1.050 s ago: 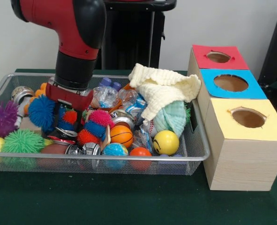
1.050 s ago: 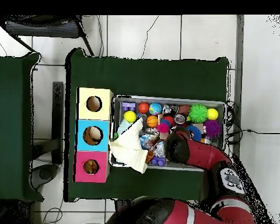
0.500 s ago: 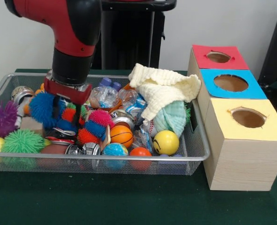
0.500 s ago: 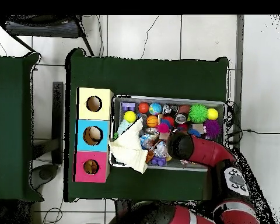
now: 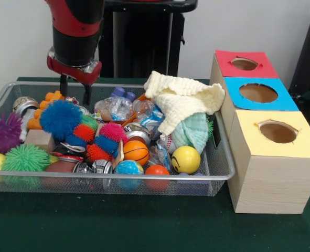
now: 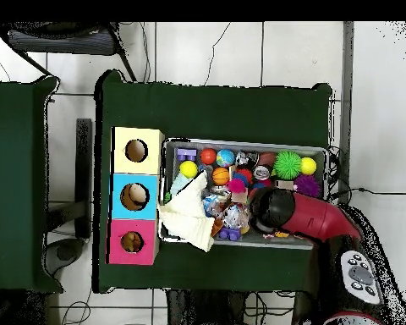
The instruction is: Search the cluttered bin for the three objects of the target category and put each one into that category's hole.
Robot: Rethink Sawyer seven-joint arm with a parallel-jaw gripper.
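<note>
Green tablecloth (image 5: 144, 226), white wall (image 5: 249, 26)

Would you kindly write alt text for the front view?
The gripper hangs open and empty above a wire bin crammed with balls, spiky toys, crushed cans and a cream cloth. Beside the bin stand three wooden boxes with holes, topped red, blue and yellow.

My arm (image 5: 75, 23) is red with a black band, and my gripper (image 5: 74, 90) shows dark beneath a red collar. In the silver wire-mesh bin (image 5: 217, 168), a blue spiky ball (image 5: 60, 118) sits at nine o'clock with a purple one (image 5: 2, 131) and a green one (image 5: 24, 158) beyond it, an orange basketball with black lines (image 5: 136, 152) and a yellow smiley ball (image 5: 185, 159) lie toward six, and a cream knitted cloth (image 5: 182, 100) drapes over a mint one (image 5: 192, 131) at three. The pale wooden box (image 5: 273, 184) on the dark green table (image 5: 144, 226) has red (image 5: 225, 63), blue (image 5: 233, 86) and yellow (image 5: 249, 134) tops.
</note>
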